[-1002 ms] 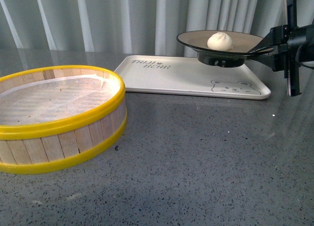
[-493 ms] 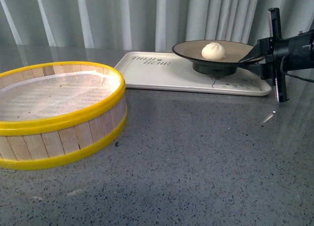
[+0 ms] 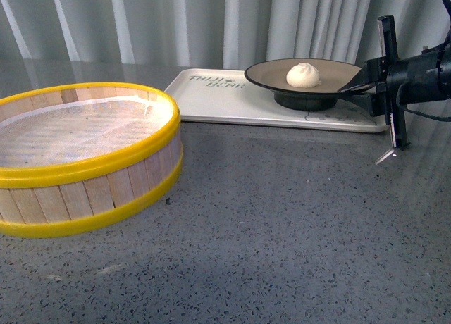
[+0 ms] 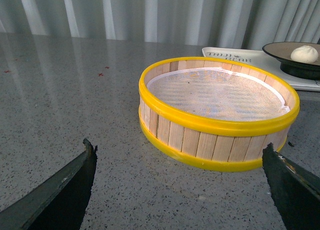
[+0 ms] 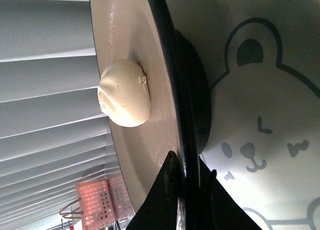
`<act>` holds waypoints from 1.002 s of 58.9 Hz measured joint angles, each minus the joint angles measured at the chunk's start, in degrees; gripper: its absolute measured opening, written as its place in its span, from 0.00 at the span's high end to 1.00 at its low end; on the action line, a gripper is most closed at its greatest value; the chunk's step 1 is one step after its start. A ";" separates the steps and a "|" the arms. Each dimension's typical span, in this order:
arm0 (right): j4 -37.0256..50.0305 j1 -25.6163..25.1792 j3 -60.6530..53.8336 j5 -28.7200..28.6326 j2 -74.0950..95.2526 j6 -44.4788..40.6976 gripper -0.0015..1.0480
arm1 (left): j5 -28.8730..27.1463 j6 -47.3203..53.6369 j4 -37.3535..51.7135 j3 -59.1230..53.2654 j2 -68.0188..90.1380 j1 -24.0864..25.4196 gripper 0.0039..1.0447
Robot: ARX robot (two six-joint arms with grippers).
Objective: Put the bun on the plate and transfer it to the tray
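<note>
My right tool [image 3: 359, 86] pinches the rim of the plate [image 3: 268, 74]; the bun [image 3: 302, 75] sits on it, over the tray [image 3: 232, 102] at far right. Transfer step is nearly complete, I judge: seat the plate flat, then release. My left tool [image 4: 175, 190] is spread, idle.

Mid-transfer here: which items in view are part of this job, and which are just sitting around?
In the job: bun, plate, tray, right claw pinching the plate's rim.

Just about: yellow-rimmed steamer basket, left claw open near it, holding nothing.
</note>
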 joint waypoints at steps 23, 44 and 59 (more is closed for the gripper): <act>-0.02 0.02 0.61 0.39 -0.04 -0.07 0.44 | 0.00 0.00 0.00 0.00 0.00 0.00 0.06; -0.33 0.04 -11.04 8.52 -14.27 -0.26 0.08 | 0.00 0.00 0.00 0.00 0.00 0.00 0.06; -4.85 -6.56 -26.14 16.13 -31.87 -5.60 0.08 | 0.00 0.00 0.00 0.00 0.00 0.00 0.06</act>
